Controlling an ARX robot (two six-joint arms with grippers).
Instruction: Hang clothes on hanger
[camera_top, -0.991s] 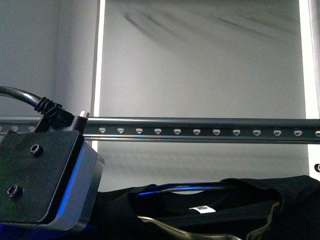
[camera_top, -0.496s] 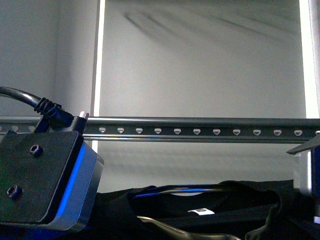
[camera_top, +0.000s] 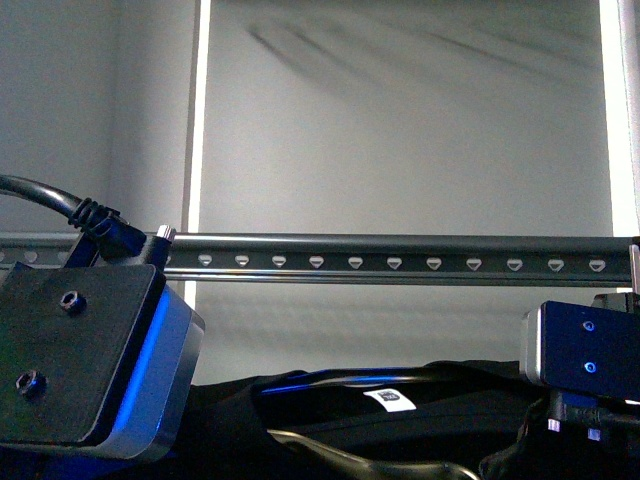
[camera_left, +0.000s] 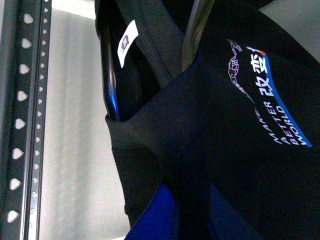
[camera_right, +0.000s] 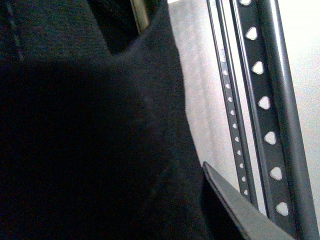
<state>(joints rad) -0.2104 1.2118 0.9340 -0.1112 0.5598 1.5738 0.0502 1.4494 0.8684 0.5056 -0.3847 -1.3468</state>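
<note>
The clothes (camera_top: 330, 425), a black T-shirt with a white neck label (camera_top: 390, 399), hang below the hanger (camera_top: 400, 250), a long dark grey rail with pale triangular cut-outs. In the left wrist view my left gripper (camera_left: 185, 215) is shut on the clothes (camera_left: 240, 150), its blue fingers (camera_left: 155, 220) pinching a fold near the printed chest. In the right wrist view my right gripper (camera_right: 200, 215) is shut on the clothes (camera_right: 90, 140), with one grey finger (camera_right: 240, 210) showing beside the fabric. The rail also shows in the left wrist view (camera_left: 20, 125) and the right wrist view (camera_right: 270, 100).
A slim coat hanger sits inside the collar, its dark bar (camera_top: 340, 378) under the neckline and its brass-coloured hook (camera_top: 340, 458) below. My left wrist block (camera_top: 80, 360) fills the lower left, my right wrist block (camera_top: 585, 355) the lower right. A pale wall stands behind the rail.
My right wrist block has come up into view at the lower right. The collar and its label have risen a little and shifted left. The left wrist block has not moved.
</note>
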